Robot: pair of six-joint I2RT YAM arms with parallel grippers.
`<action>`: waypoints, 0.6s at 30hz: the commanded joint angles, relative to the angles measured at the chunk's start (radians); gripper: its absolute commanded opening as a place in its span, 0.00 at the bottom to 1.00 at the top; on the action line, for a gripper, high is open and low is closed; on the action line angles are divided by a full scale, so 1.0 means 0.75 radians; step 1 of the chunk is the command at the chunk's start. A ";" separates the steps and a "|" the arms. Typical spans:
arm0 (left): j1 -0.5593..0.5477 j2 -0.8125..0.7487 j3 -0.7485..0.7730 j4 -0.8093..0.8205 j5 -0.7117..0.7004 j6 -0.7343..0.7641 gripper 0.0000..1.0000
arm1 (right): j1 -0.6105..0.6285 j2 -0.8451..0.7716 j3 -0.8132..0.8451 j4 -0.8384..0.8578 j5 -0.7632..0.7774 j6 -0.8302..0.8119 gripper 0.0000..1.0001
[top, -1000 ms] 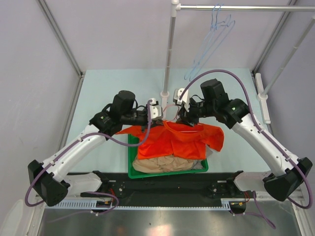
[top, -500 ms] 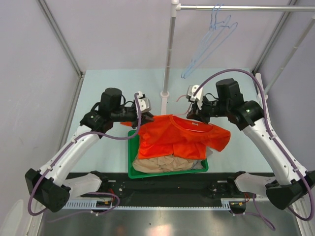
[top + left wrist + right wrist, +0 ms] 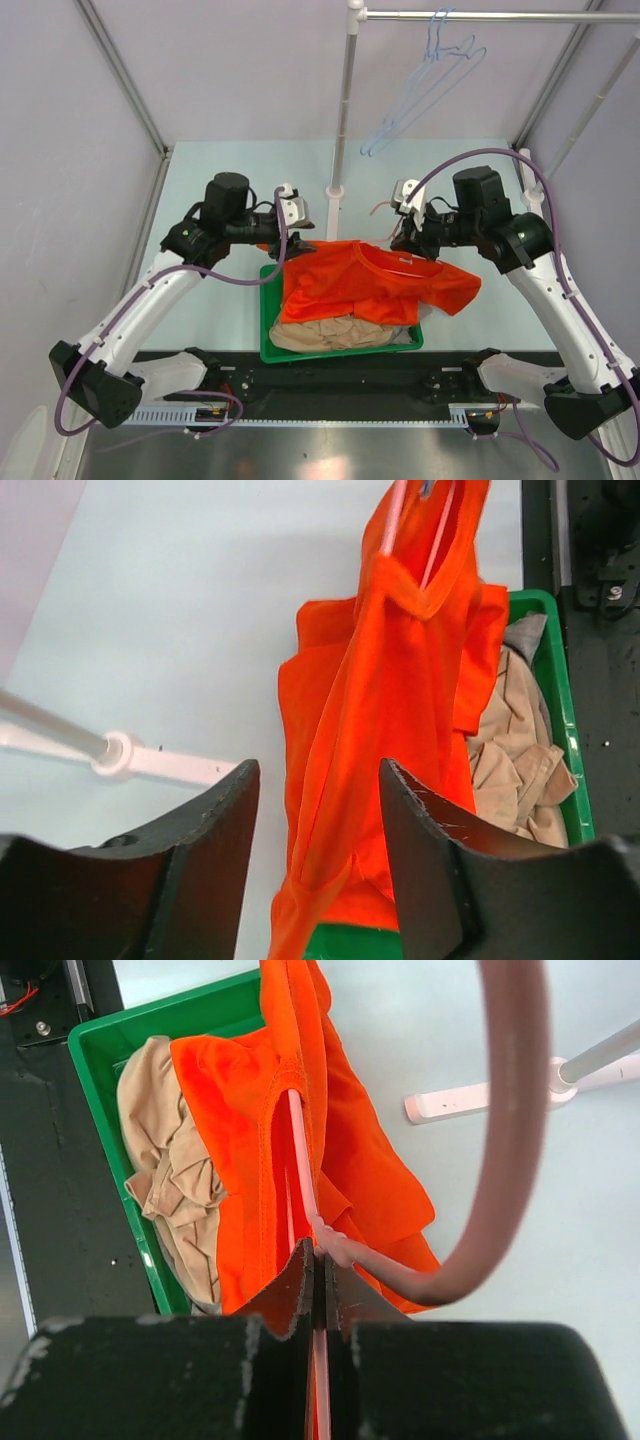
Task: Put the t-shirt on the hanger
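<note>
The right hand (image 3: 318, 1265) pinches the thin pale pink wire hanger (image 3: 301, 1155) inside the bright orange t-shirt (image 3: 345, 290); the left hand (image 3: 314, 780) stands wide, empty.

Top camera high above the near edge, looking down over the whole table (image 3: 200, 180), left wrist camera close, facing down on the t-shirt (image 3: 350, 710) and green crate (image 3: 532, 605), right wrist camera equally close, looking down along the hanger (image 3: 300, 1150) at the same two
</note>
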 commanded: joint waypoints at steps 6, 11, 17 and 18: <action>-0.264 0.103 0.113 0.067 -0.133 0.027 0.58 | 0.117 -0.010 0.113 0.058 0.074 0.039 0.00; -0.234 0.150 0.129 0.002 -0.179 0.023 0.23 | 0.132 -0.023 0.162 0.026 0.109 0.039 0.00; -0.027 0.010 0.058 -0.102 -0.048 0.086 0.17 | 0.103 -0.037 0.223 -0.013 0.182 -0.016 0.00; -0.005 -0.019 0.060 -0.131 -0.054 0.110 0.18 | 0.067 -0.029 0.245 -0.011 0.168 -0.018 0.00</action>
